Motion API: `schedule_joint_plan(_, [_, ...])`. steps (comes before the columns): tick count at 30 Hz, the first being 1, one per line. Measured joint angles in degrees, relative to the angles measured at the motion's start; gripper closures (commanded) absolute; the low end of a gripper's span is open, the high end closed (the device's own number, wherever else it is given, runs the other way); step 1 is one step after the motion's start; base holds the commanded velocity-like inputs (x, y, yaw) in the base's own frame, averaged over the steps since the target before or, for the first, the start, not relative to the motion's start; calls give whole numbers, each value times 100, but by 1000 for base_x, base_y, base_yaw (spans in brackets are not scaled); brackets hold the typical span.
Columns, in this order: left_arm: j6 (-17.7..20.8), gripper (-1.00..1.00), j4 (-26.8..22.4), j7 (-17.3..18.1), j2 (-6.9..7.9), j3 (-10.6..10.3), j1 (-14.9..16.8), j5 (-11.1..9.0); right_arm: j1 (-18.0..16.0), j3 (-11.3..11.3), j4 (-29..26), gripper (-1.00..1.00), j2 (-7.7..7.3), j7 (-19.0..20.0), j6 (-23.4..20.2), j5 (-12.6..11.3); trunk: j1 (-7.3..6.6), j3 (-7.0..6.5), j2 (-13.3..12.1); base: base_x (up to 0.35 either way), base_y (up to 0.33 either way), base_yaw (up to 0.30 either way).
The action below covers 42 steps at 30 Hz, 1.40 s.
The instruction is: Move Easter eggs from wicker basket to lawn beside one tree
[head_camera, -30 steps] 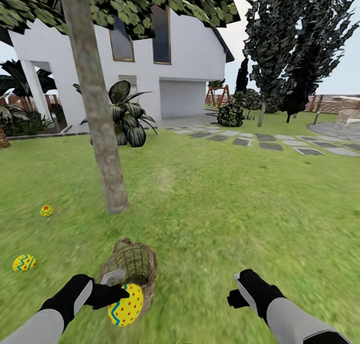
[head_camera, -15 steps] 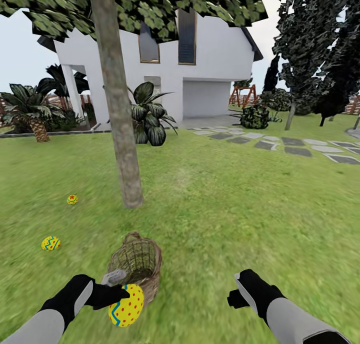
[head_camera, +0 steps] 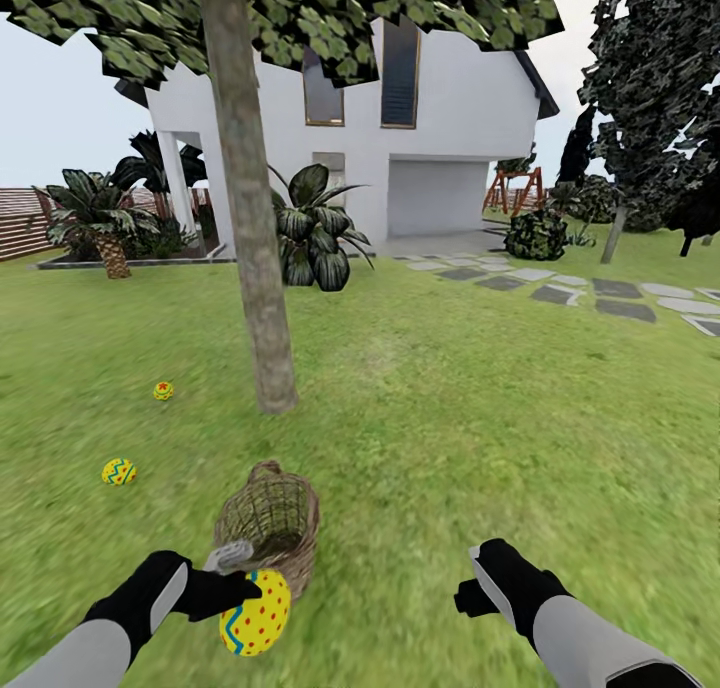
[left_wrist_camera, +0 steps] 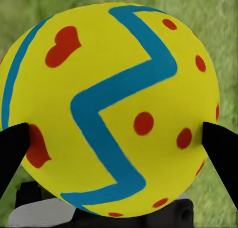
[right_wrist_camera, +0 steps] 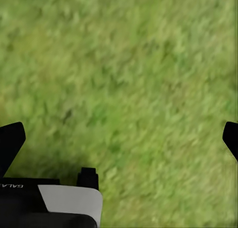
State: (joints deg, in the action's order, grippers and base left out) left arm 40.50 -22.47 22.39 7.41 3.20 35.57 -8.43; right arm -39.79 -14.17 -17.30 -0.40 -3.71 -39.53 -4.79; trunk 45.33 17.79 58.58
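Observation:
My left gripper (head_camera: 240, 593) is shut on a yellow Easter egg (head_camera: 255, 613) with red dots and a blue zigzag, held just in front of the wicker basket (head_camera: 268, 518). In the left wrist view the egg (left_wrist_camera: 111, 109) sits between the two black fingertips (left_wrist_camera: 12, 151). The basket stands on the lawn (head_camera: 450, 388) just ahead of me, well short of the tree (head_camera: 255, 238). Two more eggs lie on the grass to the trunk's left, one nearer (head_camera: 118, 471) and one farther (head_camera: 163, 390). My right gripper (head_camera: 470, 593) hangs open over bare grass (right_wrist_camera: 124, 79).
A white house (head_camera: 440, 138) stands behind the tree with a broad-leafed shrub (head_camera: 312, 230) at its wall. Grey stepping stones (head_camera: 560, 293) run off to the right past dark cypresses (head_camera: 650, 88). A short palm (head_camera: 95, 218) and slatted fence (head_camera: 20, 223) close the left side.
The whole view has swung left, shifting tree, house and basket rightward in the picture and bringing palm and fence into view. Both arms hold the same pose, the egg still gripped.

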Motion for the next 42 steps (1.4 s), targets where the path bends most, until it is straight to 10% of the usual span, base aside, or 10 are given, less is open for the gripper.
schedule_joint_plan(42, [-4, 100, 64, -20, -164, -22, 0, 41, 0, -61, 221, -100, 24, 4, 23, 4, -25, 71, -41, 64, -204, 33])
